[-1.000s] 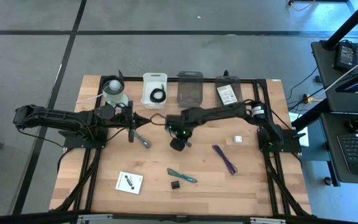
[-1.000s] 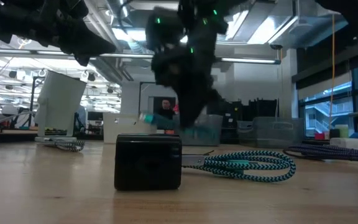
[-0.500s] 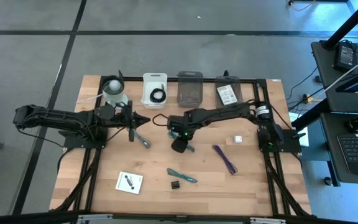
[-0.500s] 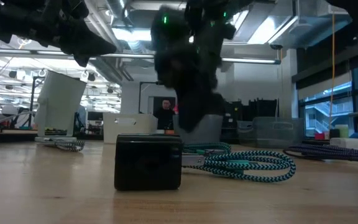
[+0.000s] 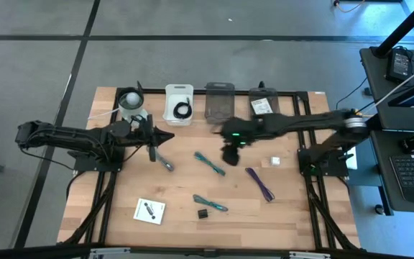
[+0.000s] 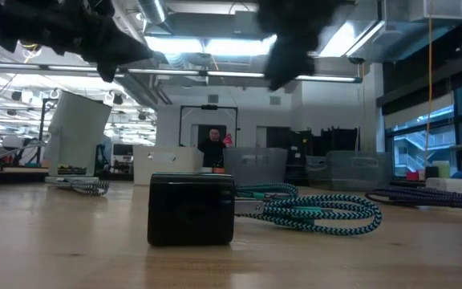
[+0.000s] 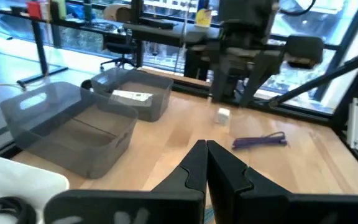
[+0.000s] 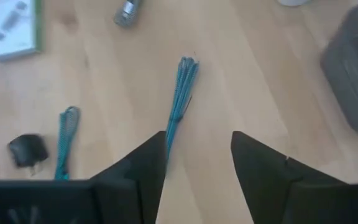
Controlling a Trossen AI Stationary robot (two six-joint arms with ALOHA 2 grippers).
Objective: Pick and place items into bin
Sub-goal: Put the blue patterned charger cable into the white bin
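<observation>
Now, by item:
Right gripper: fingers spread, empty, above table centre.
Teal tie: flat on wood at its 8 o'clock.
Left gripper: fingers pressed together, at 9 o'clock.
Clear bin: at 12 o'clock.
Printed card: writing unreadable.

Cable in bin at table's far edge; block near front edge, strip right of it.
</observation>
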